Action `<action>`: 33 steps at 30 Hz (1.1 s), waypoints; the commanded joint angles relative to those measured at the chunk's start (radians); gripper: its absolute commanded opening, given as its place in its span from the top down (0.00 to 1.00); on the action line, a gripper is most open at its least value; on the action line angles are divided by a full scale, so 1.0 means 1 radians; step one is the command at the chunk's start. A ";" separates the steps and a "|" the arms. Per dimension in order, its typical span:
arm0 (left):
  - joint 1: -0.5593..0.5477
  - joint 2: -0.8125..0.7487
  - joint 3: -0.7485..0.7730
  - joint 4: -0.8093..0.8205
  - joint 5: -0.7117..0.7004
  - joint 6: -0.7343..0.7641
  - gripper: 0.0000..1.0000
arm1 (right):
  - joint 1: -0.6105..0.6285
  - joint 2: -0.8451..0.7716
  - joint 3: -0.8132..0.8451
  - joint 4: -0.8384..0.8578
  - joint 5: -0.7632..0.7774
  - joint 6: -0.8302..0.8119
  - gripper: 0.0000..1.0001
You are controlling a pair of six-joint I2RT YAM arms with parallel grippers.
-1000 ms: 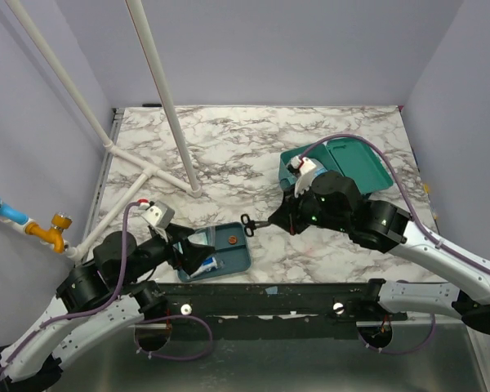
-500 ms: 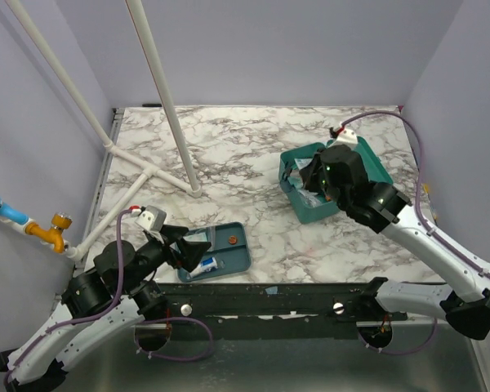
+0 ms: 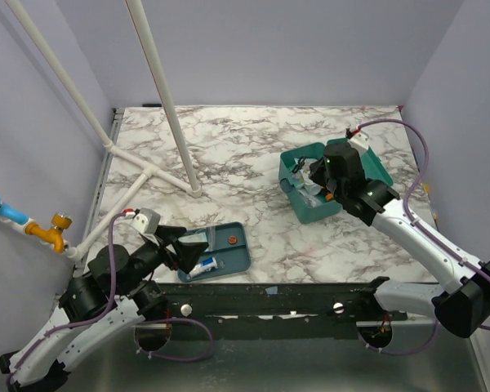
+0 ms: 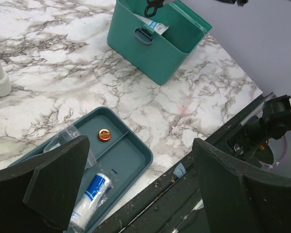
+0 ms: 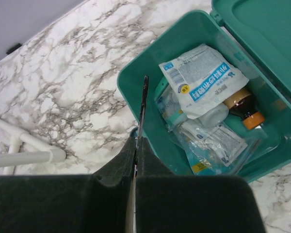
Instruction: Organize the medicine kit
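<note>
The deep teal-green rounded plastic medicine kit (image 3: pixel 309 212) sits at about 3 o'clock on the white marble tabletop (image 3: pixel 229 155), lid thrown back, with sachets and a brown orange-capped bottle (image 5: pixel 243 103) inside. Right over it the right claw (image 5: pixel 136 148) is clamped tight on the blade of a pair of black-handled metal scissors (image 5: pixel 144 104). Down at 7 o'clock the left claw (image 4: pixel 139 145) hangs with its fingers spread wide above a flat teal divided tray (image 3: pixel 238 260) holding a small orange disc (image 4: pixel 104 134) and a white-and-blue tube (image 4: pixel 92 191).
</note>
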 commanded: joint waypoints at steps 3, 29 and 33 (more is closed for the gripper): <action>0.002 -0.055 -0.006 0.004 -0.037 -0.003 0.10 | -0.013 -0.021 -0.088 0.088 0.109 0.118 0.99; 0.002 -0.032 -0.007 0.005 -0.032 -0.002 0.10 | -0.048 0.054 -0.365 0.330 0.027 0.248 0.88; 0.002 -0.023 -0.007 0.007 -0.033 0.000 0.10 | -0.048 -0.016 -0.396 0.308 0.025 0.222 0.65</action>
